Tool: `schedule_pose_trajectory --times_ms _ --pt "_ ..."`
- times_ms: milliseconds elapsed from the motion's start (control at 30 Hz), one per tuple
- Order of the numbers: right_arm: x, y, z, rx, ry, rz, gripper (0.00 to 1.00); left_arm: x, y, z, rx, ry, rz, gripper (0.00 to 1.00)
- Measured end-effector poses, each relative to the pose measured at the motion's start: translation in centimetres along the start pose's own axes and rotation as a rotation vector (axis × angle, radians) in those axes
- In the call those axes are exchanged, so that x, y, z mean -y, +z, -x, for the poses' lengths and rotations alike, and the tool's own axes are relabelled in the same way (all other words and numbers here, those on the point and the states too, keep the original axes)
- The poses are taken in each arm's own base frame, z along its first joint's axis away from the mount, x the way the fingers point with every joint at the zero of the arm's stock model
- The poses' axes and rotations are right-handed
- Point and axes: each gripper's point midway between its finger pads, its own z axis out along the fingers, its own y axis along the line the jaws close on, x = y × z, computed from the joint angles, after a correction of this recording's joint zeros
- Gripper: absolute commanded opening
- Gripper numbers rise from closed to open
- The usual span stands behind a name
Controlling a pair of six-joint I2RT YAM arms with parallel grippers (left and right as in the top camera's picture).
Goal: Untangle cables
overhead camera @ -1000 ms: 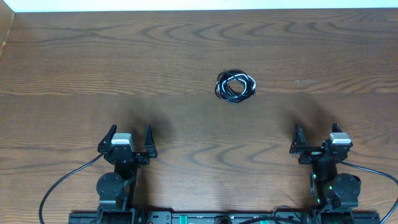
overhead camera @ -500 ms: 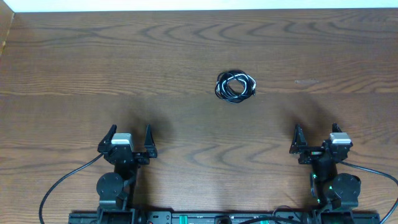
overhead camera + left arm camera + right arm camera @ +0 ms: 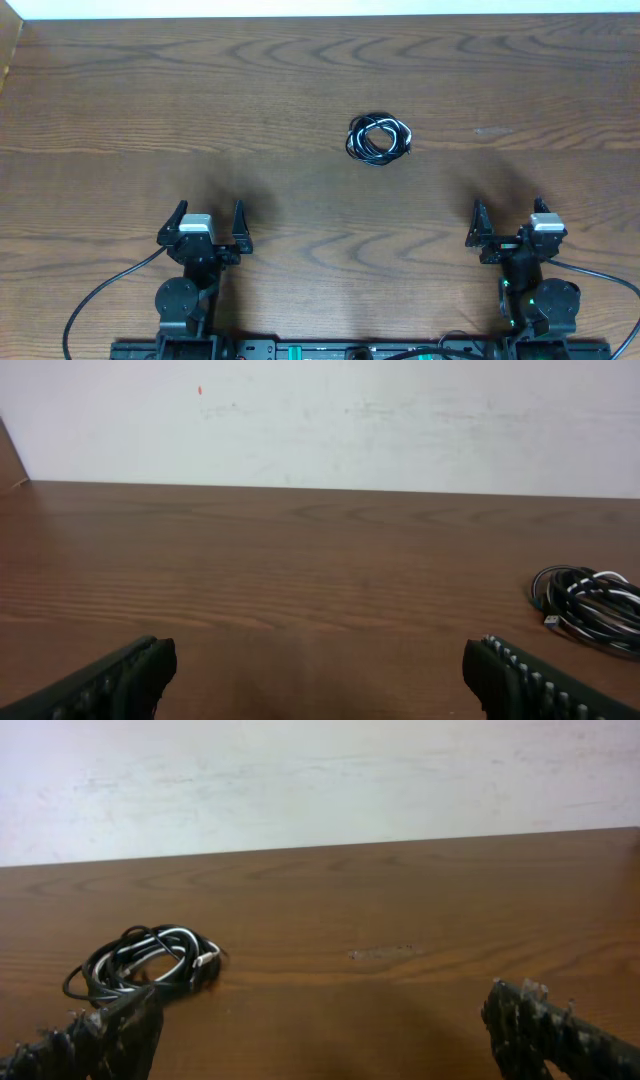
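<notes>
Where the wood-grain table is seen from overhead, the entries run as follows.

Item 1, cables: one small bundle, black cord and white cord wound together into overlapping loops. It lies flat on the bare wood, beyond the middle of the table and a little to the right of centre, well apart from both arms. Nothing touches it. In the left wrist view it sits at the far right edge of the picture, with a small plug end showing at its near side; in the right wrist view it lies to the left, just beyond the left finger.

Item 2, left gripper: at the near edge, left side, jaws spread wide with nothing between them. It is pointed across the table toward the pale wall.

Item 3, right gripper: at the near edge, right side, jaws likewise spread wide and empty (ribbed fingers visible at the bottom corners of its own view).

Item 4, scuff mark: a faint pale patch on the wood, to the right of the bundle.

Item 5, arm wires: thick black leads curving out from each gripper at the near edge
</notes>
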Motion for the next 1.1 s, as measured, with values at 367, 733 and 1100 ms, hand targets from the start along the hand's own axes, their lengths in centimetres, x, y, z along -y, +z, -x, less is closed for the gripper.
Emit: schedule_pose_trajectory --times_ms 367,733,1100 --pt "0.0 0.0 0.0 0.0 0.0 0.001 0.99 0.0 0.0 0.0 0.0 -0.021 0.0 0.97" --pt "0.1 -0.1 -0.8 -0.058 0.0 -0.007 0.99 0.0 -0.1 -0.9 -0.078 -0.071 0.006 0.97" --pt "0.1 0.6 -0.6 -0.235 0.0 -0.027 0.99 0.0 0.3 -1.1 -0.289 -0.078 0.019 0.97"
